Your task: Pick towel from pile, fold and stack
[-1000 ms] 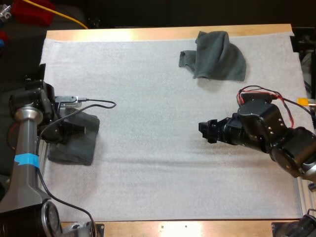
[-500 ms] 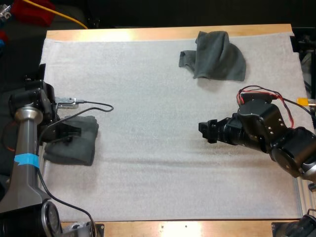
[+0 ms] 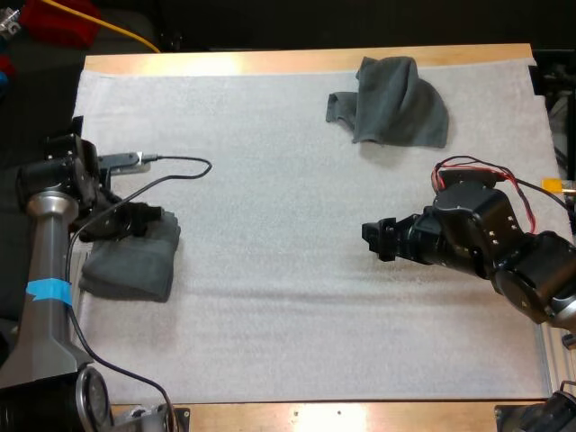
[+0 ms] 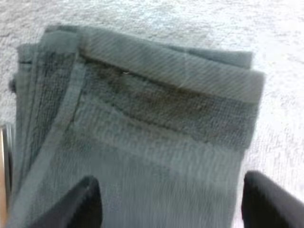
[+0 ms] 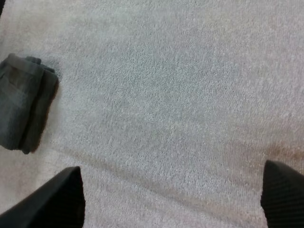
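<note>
From the high view, you have your left tool at the left side of the white mat, over the far edge of the folded towel. That folded towel lies flat near the mat's left border, a neat dark grey-green rectangle. The crumpled towel sits well apart from it, at the far side of the mat towards the right, bunched up with one flap trailing to the left. Your right tool hangs over bare mat on the right half, pointing left, well clear of both towels. A strip of the wooden tabletop shows beyond the mat's far edge.

From the left wrist view, your left tool's two black fingers stand wide apart, with the folded towel spread beneath and between them. You can see its banded hem across the far edge and several layers lined up along one side. Neither finger presses on the cloth.

From the right wrist view, your right tool's fingers are also spread wide, with nothing but mat between them. The folded towel shows farther off, lying flat on the mat.
</note>
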You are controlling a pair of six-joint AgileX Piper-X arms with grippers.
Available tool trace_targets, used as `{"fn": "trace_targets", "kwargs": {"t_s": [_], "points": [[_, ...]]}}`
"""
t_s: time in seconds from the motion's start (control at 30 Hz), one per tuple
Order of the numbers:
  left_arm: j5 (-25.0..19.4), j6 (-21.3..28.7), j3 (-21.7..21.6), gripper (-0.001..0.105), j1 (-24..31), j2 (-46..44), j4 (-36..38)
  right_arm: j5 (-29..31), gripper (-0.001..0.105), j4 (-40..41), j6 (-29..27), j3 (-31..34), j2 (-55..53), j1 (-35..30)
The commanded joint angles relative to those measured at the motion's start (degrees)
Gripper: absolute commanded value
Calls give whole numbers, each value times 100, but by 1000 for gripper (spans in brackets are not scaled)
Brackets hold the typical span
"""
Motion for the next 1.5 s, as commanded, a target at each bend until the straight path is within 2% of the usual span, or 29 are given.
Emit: {"fn": "trace_targets", "kwargs": {"t_s": [0.0, 0.17, 0.4, 0.63, 0.93, 1.17, 1.33, 1.47], "points": [[83, -97, -38, 61, -49, 35, -218, -42, 74, 8, -14, -52, -7, -13], [82, -138, -38, 69, -78, 469, -317, -42, 74, 8, -14, -52, -7, -13], [82, -184, -38, 69, -78, 1166, -276, -42, 74, 8, -14, -52, -7, -13], [94, -184, -38, 69, -78, 1468, -290, -42, 74, 8, -14, -52, -7, -13], [22, -181, -38, 69, -78, 937, -48, -42, 74, 8, -14, -52, -7, -13], [-734, -88, -32, 69, -78, 275, 872, -42, 74, 8, -14, -52, -7, -13], [-829, -88, 273, 69, -78, 129, 1016, -42, 74, 8, -14, -41, -7, -13], [-829, -88, 602, 69, -78, 129, 828, -42, 74, 8, -14, -41, -7, -13]]}}
